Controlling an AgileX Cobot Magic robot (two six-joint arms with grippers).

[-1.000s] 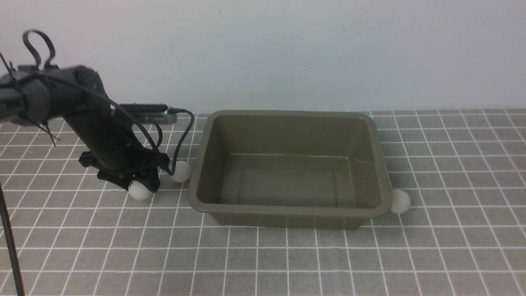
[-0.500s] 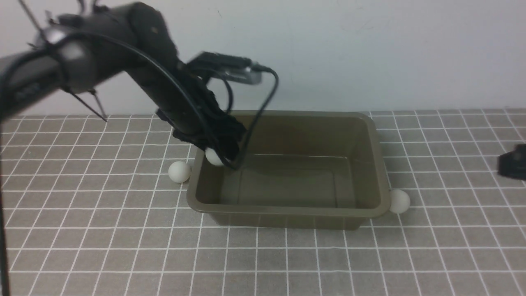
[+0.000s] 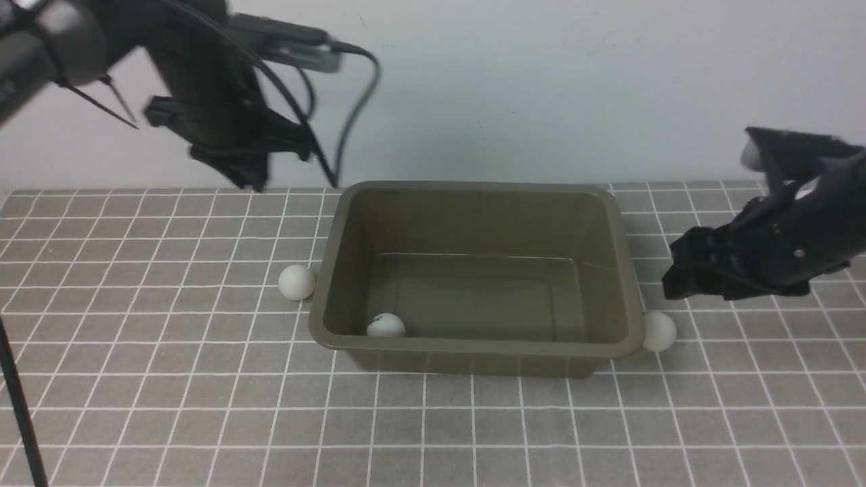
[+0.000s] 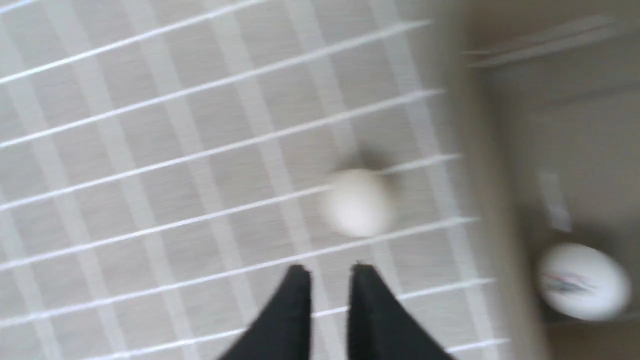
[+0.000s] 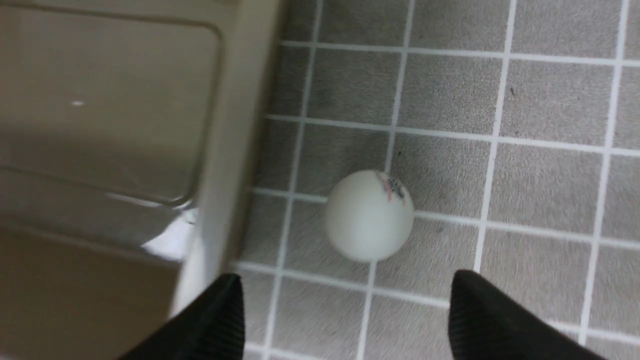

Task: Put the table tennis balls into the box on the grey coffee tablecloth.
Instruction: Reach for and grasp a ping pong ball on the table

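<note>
The olive-brown box (image 3: 626, 270) stands mid-cloth on the grey coffee tablecloth (image 3: 135, 379). One table tennis ball (image 3: 385, 326) with a dark mark lies inside the box at its near left corner, also in the left wrist view (image 4: 582, 281). A second ball (image 3: 296, 282) rests on the cloth a little way off the box's left side, also in the left wrist view (image 4: 357, 202). A third ball (image 3: 657, 331) sits by the box's near right corner. My left gripper (image 3: 254, 181) hangs high, left of the box, jaws almost together and empty (image 4: 327, 272). My right gripper (image 3: 676, 287) is open well above the third ball (image 5: 369, 216).
The box's rim (image 5: 225, 150) runs close beside the third ball and my right gripper (image 5: 345, 290). A plain wall stands behind the table. A dark cable (image 3: 20, 419) hangs at the far left edge of the front view.
My left gripper carried a ball from the cloth over the box, let it go into the box, then rose back to the left. My right arm came in from the right toward the third ball.
</note>
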